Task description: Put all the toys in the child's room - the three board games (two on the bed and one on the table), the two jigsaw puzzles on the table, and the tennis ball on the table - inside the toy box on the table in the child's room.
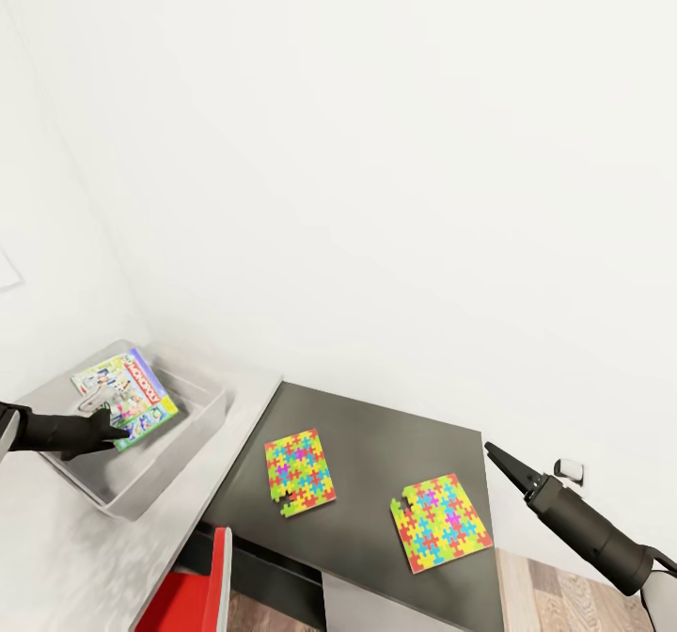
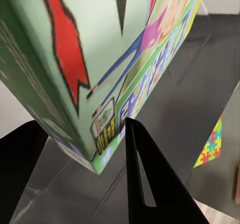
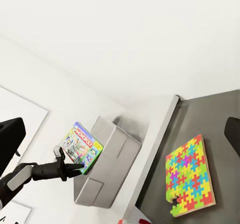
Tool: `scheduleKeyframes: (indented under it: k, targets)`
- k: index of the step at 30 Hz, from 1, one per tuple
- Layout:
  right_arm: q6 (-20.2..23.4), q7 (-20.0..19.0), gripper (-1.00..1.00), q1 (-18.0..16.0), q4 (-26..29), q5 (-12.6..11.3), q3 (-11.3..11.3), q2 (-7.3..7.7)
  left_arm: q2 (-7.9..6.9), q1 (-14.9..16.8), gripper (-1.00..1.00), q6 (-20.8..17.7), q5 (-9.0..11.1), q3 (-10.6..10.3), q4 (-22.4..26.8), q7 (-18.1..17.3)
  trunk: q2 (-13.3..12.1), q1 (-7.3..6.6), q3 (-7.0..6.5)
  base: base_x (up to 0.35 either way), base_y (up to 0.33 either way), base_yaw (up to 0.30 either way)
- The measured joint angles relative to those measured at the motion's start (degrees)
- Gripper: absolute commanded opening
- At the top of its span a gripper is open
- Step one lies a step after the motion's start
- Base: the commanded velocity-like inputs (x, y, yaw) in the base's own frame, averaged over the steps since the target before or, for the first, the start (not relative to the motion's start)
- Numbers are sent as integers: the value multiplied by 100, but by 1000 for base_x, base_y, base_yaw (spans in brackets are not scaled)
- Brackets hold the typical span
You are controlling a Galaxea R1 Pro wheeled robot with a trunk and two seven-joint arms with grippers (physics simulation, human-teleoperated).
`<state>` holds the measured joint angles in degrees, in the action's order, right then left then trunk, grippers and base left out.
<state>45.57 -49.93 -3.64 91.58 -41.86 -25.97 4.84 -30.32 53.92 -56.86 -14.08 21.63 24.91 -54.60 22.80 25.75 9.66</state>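
Note:
The grey toy box (image 1: 202, 425) stands on the table's pale top (image 1: 85, 557) at the left. My left gripper (image 1: 118, 430) is shut on a corner of a green-edged board game (image 1: 127, 395), which it holds tilted over the toy box. The left wrist view shows that corner (image 2: 100, 84) between the fingers (image 2: 150, 184). Two jigsaw puzzles (image 1: 299, 470) (image 1: 440, 521) lie flat on the dark grey lower section (image 1: 376, 434). My right gripper (image 1: 495, 453) hovers open beyond the right puzzle, holding nothing. The right wrist view shows the game (image 3: 80, 146), the toy box (image 3: 107, 169) and one puzzle (image 3: 192, 176).
A red chair (image 1: 193, 594) stands at the table's front edge, below the toy box. White walls close the back and left. A wall socket (image 1: 568, 469) sits behind the right arm, and wood floor (image 1: 564, 599) shows at the lower right.

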Motion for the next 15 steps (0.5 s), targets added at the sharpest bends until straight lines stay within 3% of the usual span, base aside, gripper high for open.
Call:
scheduleKeyframes:
  k: [6,15]
  targets:
    - [0,0,100,0,0,-1,0,-2,15,0,-100,-72,-1,54,-5,-1,0,0,4,0,0,0]
    - [0,6,100,0,-7,-1,-7,-2,29,-2,-100,-163,1,353,-166,6,0,0,4,0,0,0]
